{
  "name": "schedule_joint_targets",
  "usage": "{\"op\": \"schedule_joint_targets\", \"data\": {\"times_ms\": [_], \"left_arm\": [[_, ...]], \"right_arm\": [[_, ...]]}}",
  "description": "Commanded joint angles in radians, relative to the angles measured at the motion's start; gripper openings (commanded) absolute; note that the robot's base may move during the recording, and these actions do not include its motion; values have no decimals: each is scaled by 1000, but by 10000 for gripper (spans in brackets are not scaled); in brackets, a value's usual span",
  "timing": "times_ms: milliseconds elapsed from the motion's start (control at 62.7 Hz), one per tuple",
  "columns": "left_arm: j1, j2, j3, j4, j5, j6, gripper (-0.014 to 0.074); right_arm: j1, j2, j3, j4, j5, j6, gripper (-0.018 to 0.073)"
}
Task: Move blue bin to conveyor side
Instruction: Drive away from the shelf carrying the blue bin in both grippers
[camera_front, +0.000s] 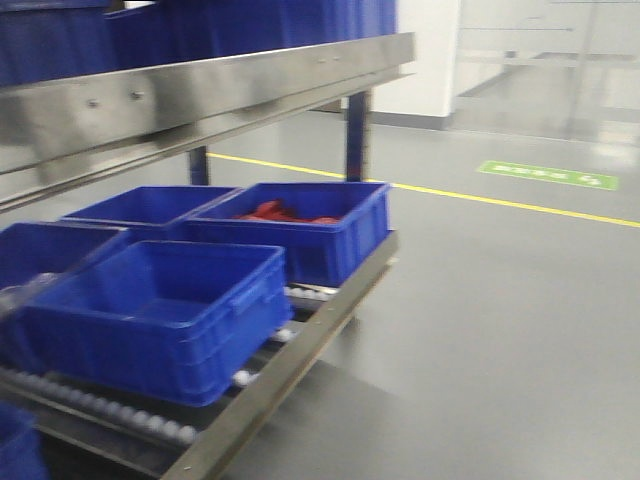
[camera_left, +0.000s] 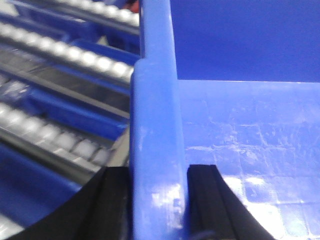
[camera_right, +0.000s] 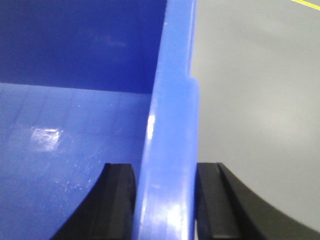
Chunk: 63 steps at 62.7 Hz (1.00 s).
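Gripping a large bright-blue glossy plastic bin (camera_left: 250, 150) by two opposite walls beside a steel rack of white rollers (camera_left: 75, 55).
The left fingers (camera_left: 114, 205) clamp one thick rim and the right fingers (camera_right: 117, 200) the other, each pair pinching its wall from inside and out. The rollers lie just beside the bin's left wall; bare grey floor (camera_right: 260, 100) lies off its right. No dark conveyor belt shows in any view. The hold is narrow and the plastic slick, so uneven movement of the two arms could twist the bin loose, or its left edge could catch the rack.
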Motion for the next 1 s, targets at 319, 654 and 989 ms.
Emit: {"op": "schedule_joint_targets", "data": {"times_ms": [319, 654, 989], "left_arm": [[-7, -21, -13, -10, -90, 1, -20], [-7, -21, -13, -10, -90, 1, -20], [-7, -21, -13, -10, -90, 1, -20]], "right_arm": [[4, -29, -17, 8, -126, -24, -79], [4, -29, -17, 8, -126, -24, -79], [4, -31, -17, 8, -126, -24, -79]]}}
